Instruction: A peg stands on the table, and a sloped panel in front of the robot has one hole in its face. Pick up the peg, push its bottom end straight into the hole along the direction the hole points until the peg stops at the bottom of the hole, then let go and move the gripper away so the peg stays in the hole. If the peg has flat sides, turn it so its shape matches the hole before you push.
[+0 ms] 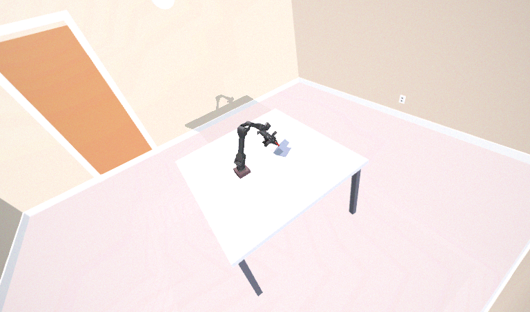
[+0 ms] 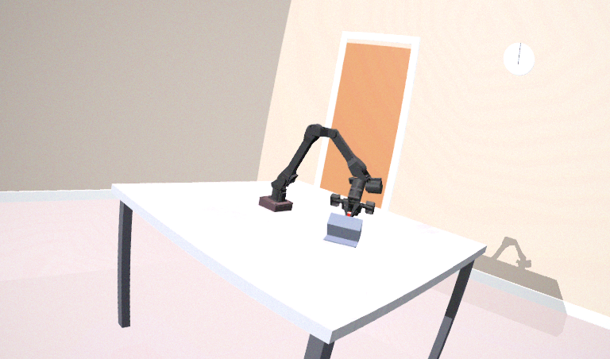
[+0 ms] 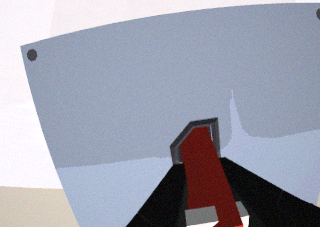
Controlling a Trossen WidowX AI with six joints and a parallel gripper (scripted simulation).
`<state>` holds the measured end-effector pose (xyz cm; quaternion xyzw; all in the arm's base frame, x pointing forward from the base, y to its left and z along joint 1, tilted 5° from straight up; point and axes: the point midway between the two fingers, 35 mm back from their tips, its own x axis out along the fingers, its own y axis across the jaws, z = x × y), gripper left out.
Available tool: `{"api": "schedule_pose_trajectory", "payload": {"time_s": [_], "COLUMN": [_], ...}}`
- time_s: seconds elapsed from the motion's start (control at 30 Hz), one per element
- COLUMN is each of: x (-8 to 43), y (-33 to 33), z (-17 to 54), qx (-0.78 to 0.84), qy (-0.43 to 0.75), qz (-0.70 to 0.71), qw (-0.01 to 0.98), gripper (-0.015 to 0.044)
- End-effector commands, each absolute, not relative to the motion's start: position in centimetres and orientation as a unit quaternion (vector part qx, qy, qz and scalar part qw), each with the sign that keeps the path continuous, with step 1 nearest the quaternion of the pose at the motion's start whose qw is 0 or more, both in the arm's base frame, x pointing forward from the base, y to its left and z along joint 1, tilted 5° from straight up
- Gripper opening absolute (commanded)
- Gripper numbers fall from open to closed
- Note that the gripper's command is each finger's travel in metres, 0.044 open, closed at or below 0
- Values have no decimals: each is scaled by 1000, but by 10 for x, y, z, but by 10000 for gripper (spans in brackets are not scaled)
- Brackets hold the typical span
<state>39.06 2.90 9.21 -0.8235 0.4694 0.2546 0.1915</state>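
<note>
My gripper [image 1: 275, 141] [image 2: 349, 213] [image 3: 200, 171] is shut on the red peg [image 1: 277, 143] [image 2: 349, 214] [image 3: 202, 187] and holds it slanted, close over the face of the blue-grey sloped panel [image 1: 283, 150] [image 2: 344, 232] [image 3: 125, 87]. In the wrist view the far end of the peg lies within the dark rim of the hole [image 3: 204, 122], which has a slanted upper left corner. A narrow gap shows between the peg and the rim's right side. The hole's lower part is hidden behind the peg and fingers. How deep the peg sits cannot be told.
The panel stands on the white table [image 1: 234, 215] [image 2: 225, 225], away from its edges. The robot's dark base [image 1: 241, 172] [image 2: 276, 203] stands behind the gripper. Dark round dots [image 3: 32, 55] mark the panel's upper corners.
</note>
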Motion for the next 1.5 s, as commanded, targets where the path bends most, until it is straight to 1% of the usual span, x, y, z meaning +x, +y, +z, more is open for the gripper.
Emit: {"api": "schedule_pose_trajectory", "payload": {"time_s": [0.0,0.2,0.77,1.47], "x": [391,391,389,375], "y": [29,29,32,61], "z": [92,92,94,114], "qx": [-824,-824,-823,-822], "qy": [469,469,469,468], "qz": [255,255,255,260], "qw": [192,192,192,193], "gripper": [0,0,440,440]}}
